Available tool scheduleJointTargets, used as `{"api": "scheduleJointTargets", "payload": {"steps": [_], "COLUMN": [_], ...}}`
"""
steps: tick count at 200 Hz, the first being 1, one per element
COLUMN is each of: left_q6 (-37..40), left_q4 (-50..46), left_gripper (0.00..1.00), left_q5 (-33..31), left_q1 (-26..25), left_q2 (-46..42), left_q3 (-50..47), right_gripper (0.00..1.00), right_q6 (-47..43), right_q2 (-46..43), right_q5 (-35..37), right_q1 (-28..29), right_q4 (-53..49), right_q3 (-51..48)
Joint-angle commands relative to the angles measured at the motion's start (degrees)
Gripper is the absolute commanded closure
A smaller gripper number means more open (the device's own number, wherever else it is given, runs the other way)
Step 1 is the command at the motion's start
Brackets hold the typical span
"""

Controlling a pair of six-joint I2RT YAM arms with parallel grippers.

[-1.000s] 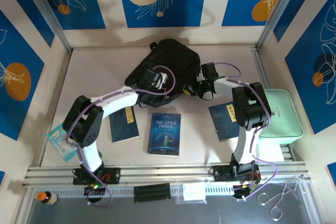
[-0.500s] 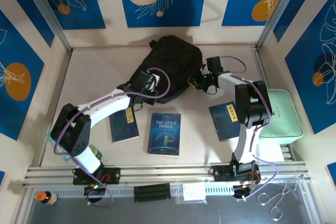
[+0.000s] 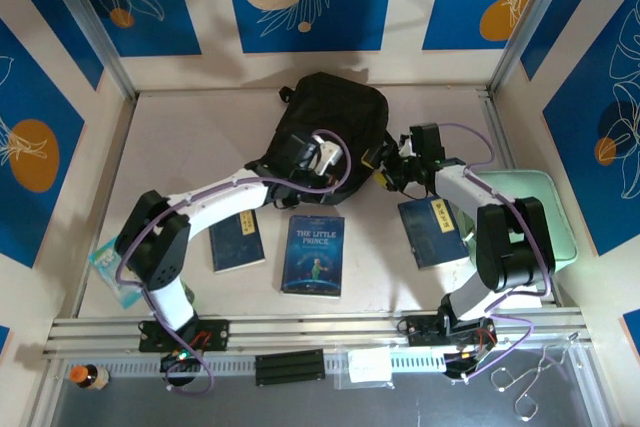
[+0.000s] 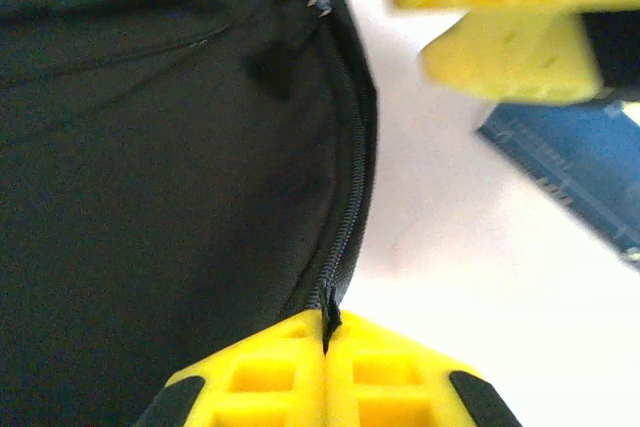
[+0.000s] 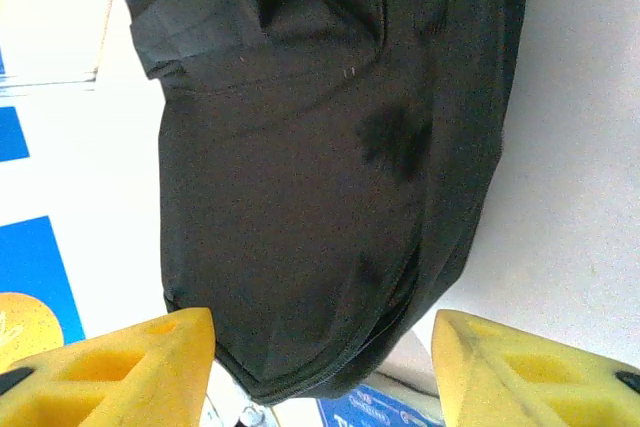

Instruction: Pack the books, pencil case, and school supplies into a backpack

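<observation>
**Three dark blue books lie flat in a row on the pale worktop (image 3: 180, 137), just beyond the arm bases.** From overhead, a plain one (image 3: 237, 240) sits at left and "The Little Prince" (image 3: 313, 255) in the middle. A third (image 3: 432, 230) lies at right, its far corner hidden by the right arm. A mint green box (image 3: 565, 217) sits at the right edge, partly behind that arm's elbow. Past the books, both arms reach to the near edge of the black backpack (image 3: 335, 112), which lies at centre toward the far wall.

The overhead camera does not settle how the jaws stand; the wrist cameras do. The left gripper (image 4: 326, 332) has its yellow jaws pressed together at the bag's edge. The lower end of the backpack's zip line (image 4: 350, 187) is nipped between them. The right gripper (image 5: 320, 332), seen from its own wrist, stands with jaws wide and holds nothing. The bag's dark fabric lies ahead of it, with a blue book corner low in that view. The left wrist view adds the right gripper's yellow fingers (image 4: 505, 57) close by over bare worktop, beside the bag. A corner of a blue book shows just past them.
</observation>
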Motion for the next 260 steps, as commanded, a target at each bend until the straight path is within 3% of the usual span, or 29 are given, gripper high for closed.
{"api": "scheduleJointTargets", "payload": {"steps": [1, 34, 112, 136, 166, 215, 260], "left_q6": [-2.1, -4.0, -3.0, -2.6, -2.3, 0.3, 1.2], "left_q4": [4.4, 5.4, 5.7, 5.5, 3.2, -0.7, -3.1], "left_gripper": [1.00, 1.00, 1.00, 1.00, 1.00, 1.00, 1.00], "left_q5": [4.3, 6.3, 5.6, 5.0, 2.0, -9.6, -13.4], "left_q1": [-0.9, -1.0, -1.1, -1.0, -0.9, 0.9, 5.0], "left_q2": [3.6, 7.6, 5.8, 5.0, 3.4, -4.4, -9.0], "left_q3": [4.4, 7.1, 3.4, 2.4, 1.3, -7.0, -11.6], "right_gripper": [0.41, 0.41, 0.43, 0.57, 0.81, 0.86, 0.86], "right_q6": [2.2, 3.8, 7.1, 7.2, 5.7, 0.2, -1.8], "right_q2": [-1.0, -0.3, 5.7, 7.2, 7.2, 6.6, 6.8], "right_q5": [-1.1, 0.4, 2.4, 2.3, 4.8, 9.5, 11.3], "right_q1": [-0.5, -0.7, 2.9, 3.1, 3.3, 2.5, 2.4], "right_q4": [-2.3, -4.1, -3.1, -2.2, -2.2, -4.9, -5.5], "right_q3": [-1.1, -1.8, 0.5, 1.0, 0.7, 2.0, 3.5]}}
